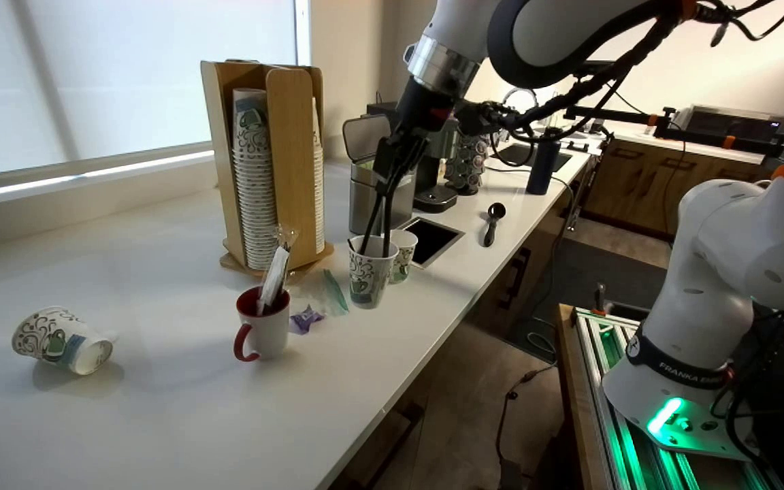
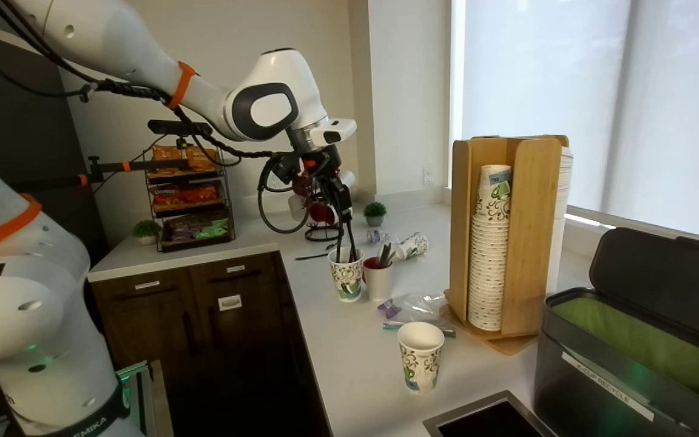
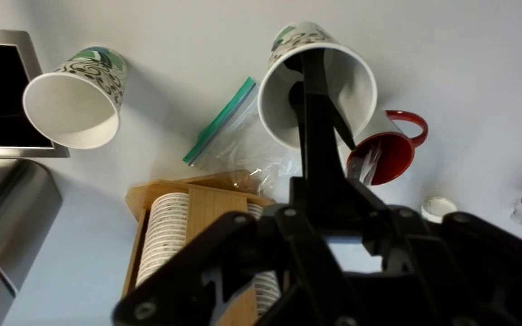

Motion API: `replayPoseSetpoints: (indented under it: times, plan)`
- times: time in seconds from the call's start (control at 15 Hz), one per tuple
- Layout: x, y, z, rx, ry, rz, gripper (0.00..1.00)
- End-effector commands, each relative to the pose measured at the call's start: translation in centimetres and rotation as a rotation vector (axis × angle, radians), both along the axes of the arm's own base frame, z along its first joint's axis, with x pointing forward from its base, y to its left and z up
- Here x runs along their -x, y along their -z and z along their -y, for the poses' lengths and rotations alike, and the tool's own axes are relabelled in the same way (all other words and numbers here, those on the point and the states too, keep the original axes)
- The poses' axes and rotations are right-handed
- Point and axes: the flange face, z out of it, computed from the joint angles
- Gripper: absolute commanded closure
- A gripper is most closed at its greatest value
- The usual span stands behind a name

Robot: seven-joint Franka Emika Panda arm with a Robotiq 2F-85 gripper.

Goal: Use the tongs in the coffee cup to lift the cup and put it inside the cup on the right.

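Note:
My gripper (image 1: 392, 162) is shut on the black tongs (image 1: 387, 219), which point down into a patterned paper cup (image 1: 367, 282). The gripper (image 2: 338, 193), tongs (image 2: 340, 238) and this cup (image 2: 348, 284) also show in an exterior view. The cup is upright, slightly tilted, and appears held a little above the counter. In the wrist view the tongs (image 3: 315, 81) reach inside the cup (image 3: 283, 113), and a dark pointed piece crosses its rim. The tips are partly hidden inside. A second patterned cup (image 1: 405, 257) stands upright, apart from it (image 2: 420, 362), at the left in the wrist view (image 3: 77, 97).
A white mug with red inside (image 1: 269, 337) holds wrapped items beside the tongs' cup. A zip bag (image 3: 218, 122) and purple wrapper (image 1: 306, 318) lie near. A wooden cup dispenser (image 2: 519, 237), metal bin (image 2: 604, 358) and dark counter opening (image 1: 436, 238) stand around. Another cup (image 1: 62, 340) lies sideways.

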Motion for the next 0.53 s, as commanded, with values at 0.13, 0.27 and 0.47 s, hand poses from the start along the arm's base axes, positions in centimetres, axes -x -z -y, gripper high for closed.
replayPoseSetpoints:
  times: [0.13, 0.27, 0.47]
  plan:
    - [2.9, -3.0, 5.5, -0.076, 0.216, 0.081, 0.93]
    - [3.9, -4.2, 8.1, -0.096, 0.282, 0.084, 0.93]
    - [5.5, -5.3, 11.6, -0.114, 0.390, 0.069, 0.93]
